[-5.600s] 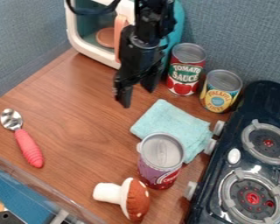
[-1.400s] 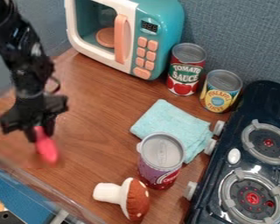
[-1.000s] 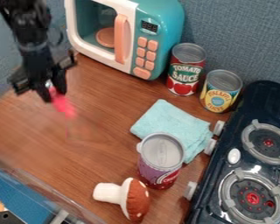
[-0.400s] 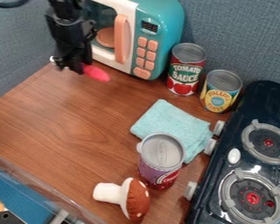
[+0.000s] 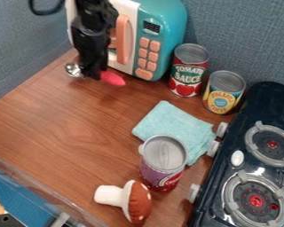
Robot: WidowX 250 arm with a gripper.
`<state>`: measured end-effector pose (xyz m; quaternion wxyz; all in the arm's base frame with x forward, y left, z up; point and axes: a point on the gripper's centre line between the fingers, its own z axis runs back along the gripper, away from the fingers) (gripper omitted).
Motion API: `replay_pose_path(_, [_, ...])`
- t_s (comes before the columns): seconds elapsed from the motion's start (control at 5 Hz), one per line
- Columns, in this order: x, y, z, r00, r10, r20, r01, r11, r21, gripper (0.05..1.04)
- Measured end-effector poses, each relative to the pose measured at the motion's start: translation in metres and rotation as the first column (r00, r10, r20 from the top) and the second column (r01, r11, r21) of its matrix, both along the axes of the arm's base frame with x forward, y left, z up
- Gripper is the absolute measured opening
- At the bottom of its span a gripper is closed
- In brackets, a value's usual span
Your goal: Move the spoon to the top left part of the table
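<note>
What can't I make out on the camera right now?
In the camera view:
Spoon's middle, and whether it touches the table: end effector hides them.
Toy microwave's left front: partly behind the arm.
Stove's right side: cut off by the right edge.

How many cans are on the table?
3. The red can is beside the microwave, the yellow can is by the stove, and the purple can is between the cloth and the mushroom.
</note>
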<state>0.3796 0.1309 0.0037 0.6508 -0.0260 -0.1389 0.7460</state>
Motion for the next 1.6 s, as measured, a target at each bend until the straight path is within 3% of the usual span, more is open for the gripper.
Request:
replay_pose_path(0.2, [0.007,-0.002,-0.016,1.0,0.006,-0.027,-0.005,1.0,0.021,0.317])
replay_pose_path(0.4, [0.009,-0.005,-0.017,0.999,-0.015,-0.036,0.017,0.999,0.044,0.386])
replay_pose_path(0.6, [0.005,-0.005,-0.021,0.998,-0.017,-0.062,0.02,0.999,0.042,0.69])
replay_pose_path(0.8, [0.004,-0.013,-0.019,0.998,-0.016,-0.054,0.018,0.999,0.044,0.962])
replay_pose_path(1.0, [0.003,-0.02,-0.006,0.999,-0.031,-0.026,0.032,0.998,0.054,1.005])
replay_pose_path(1.2, [0.002,-0.024,0.021,0.999,-0.023,0.033,0.022,0.999,0.034,1.0])
replay_pose_path(1.4, [-0.005,-0.017,0.061,0.994,-0.004,0.107,0.001,1.0,0.031,1.0])
replay_pose_path(1.6, [-0.019,-0.006,0.1,0.986,-0.074,0.148,0.068,0.997,0.044,1.0])
